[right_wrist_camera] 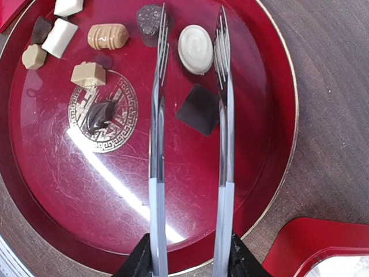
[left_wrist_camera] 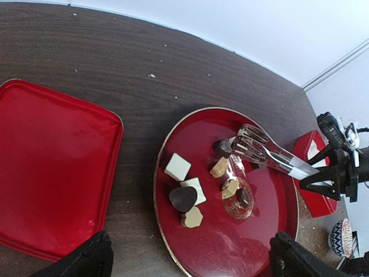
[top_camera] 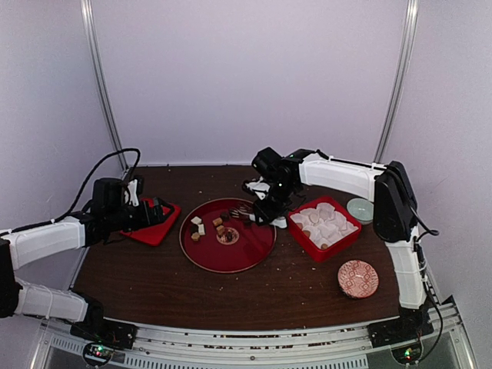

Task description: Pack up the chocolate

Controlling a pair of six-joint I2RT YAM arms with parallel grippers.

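Several pieces of chocolate lie on a round red plate [right_wrist_camera: 277, 173]. Among them are a white oval [right_wrist_camera: 195, 48], a dark square [right_wrist_camera: 199, 108], a dark heart [right_wrist_camera: 149, 19] and a tan ribbed piece [right_wrist_camera: 108, 36]. My right gripper [right_wrist_camera: 190, 262] is shut on metal tongs [right_wrist_camera: 158, 173], whose arms stand apart low over the plate. The white oval lies between the tong tips, and whether they touch it I cannot tell. My left gripper [left_wrist_camera: 193, 262] hangs open and empty over the flat red lid left of the plate, close to a white square [left_wrist_camera: 177, 167] and a dark heart [left_wrist_camera: 183, 198].
A red box [top_camera: 324, 225] lined with white paper cups stands right of the plate. A flat red lid [left_wrist_camera: 52, 167] lies on the plate's left. A patterned small bowl [top_camera: 358, 278] and a pale green dish [top_camera: 359, 208] sit at the right. Crumbs dot the dark table.
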